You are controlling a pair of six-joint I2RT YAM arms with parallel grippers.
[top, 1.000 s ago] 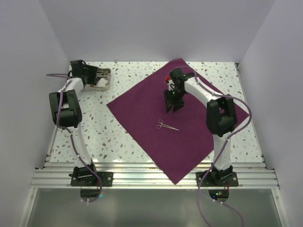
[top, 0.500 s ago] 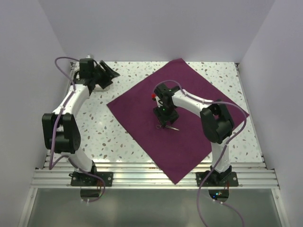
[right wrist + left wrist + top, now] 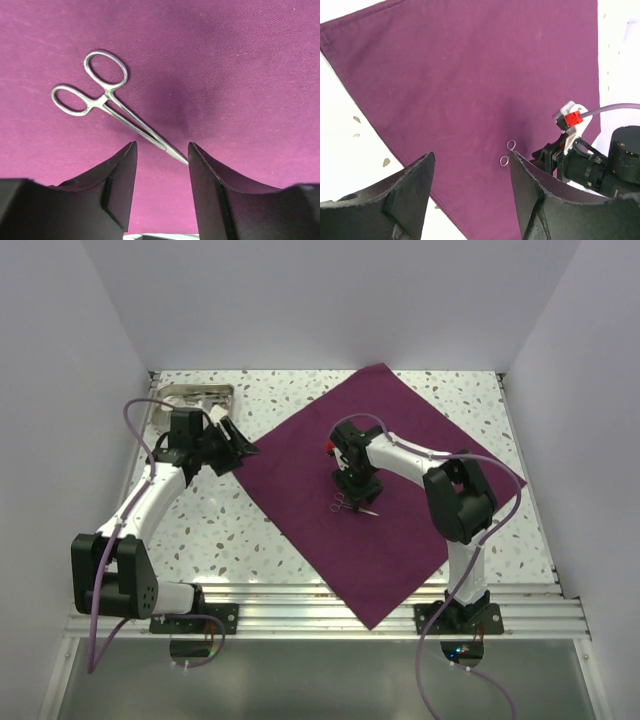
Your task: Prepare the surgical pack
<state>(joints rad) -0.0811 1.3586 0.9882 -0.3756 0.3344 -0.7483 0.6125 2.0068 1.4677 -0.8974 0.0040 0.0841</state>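
Right pincer (image 3: 161, 148), parted and empty, straddles the tip of the forceps (image 3: 106, 95) on the surgical pack (image 3: 340, 550); left pincer (image 3: 470, 160), open and empty, hovers at its edge, metal tray (image 3: 195, 393) behind.

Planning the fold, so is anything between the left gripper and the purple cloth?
Nothing visible: the left gripper faces bare purple cloth near its left corner. The forceps lie farther in, by the right gripper.

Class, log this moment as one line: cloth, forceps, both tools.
cloth: spread flat | forceps: closed, lying on cloth | right tool: open, straddling forceps tips | left tool: open, empty, near cloth's left corner
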